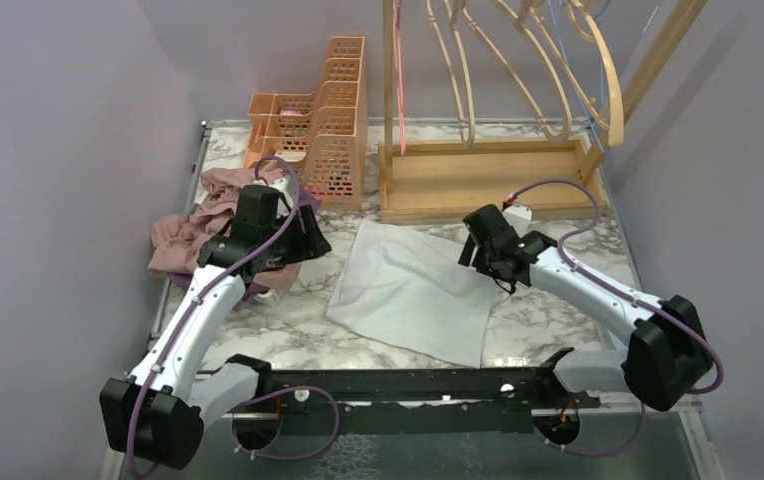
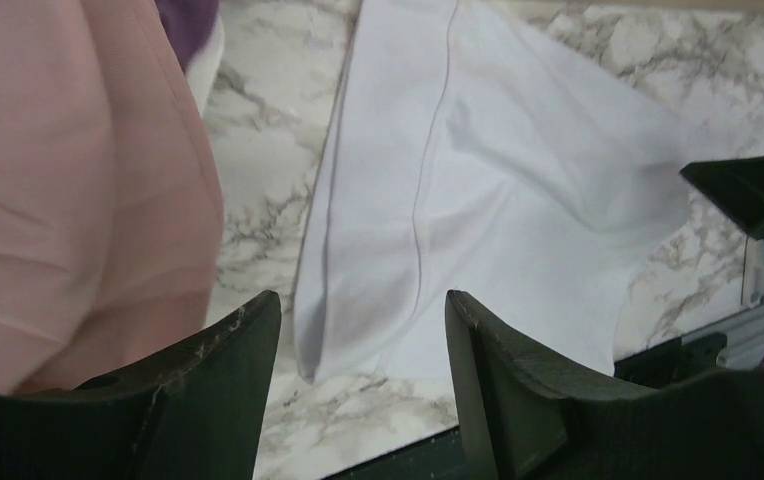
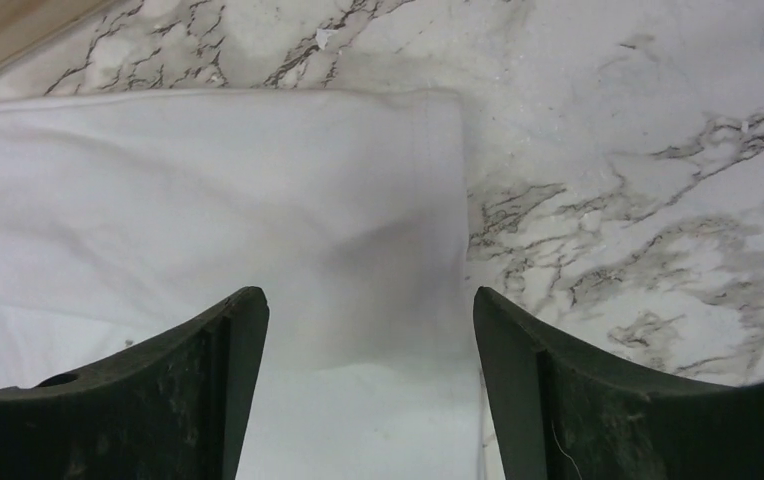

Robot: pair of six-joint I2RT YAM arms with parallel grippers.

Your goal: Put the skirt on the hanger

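Note:
The skirt (image 1: 413, 290) is a white cloth lying flat on the marble table, roughly in the middle. My left gripper (image 1: 308, 240) hovers by its upper-left corner, open and holding nothing. In the left wrist view the skirt (image 2: 508, 180) spreads beyond the open left gripper (image 2: 363, 300). My right gripper (image 1: 473, 250) stands over the skirt's upper-right corner, also open and holding nothing. The right wrist view shows the skirt's corner (image 3: 208, 200) between and ahead of the spread right gripper (image 3: 368, 300). Curved wooden hangers (image 1: 610, 100) hang on the rack at the back.
The rack's wooden base (image 1: 488, 175) sits just behind the skirt. Orange plastic baskets (image 1: 323, 130) stand at the back left. A heap of pink clothes (image 1: 193, 235) lies left of the left arm, seen as pink cloth (image 2: 68, 200) close to the left fingers.

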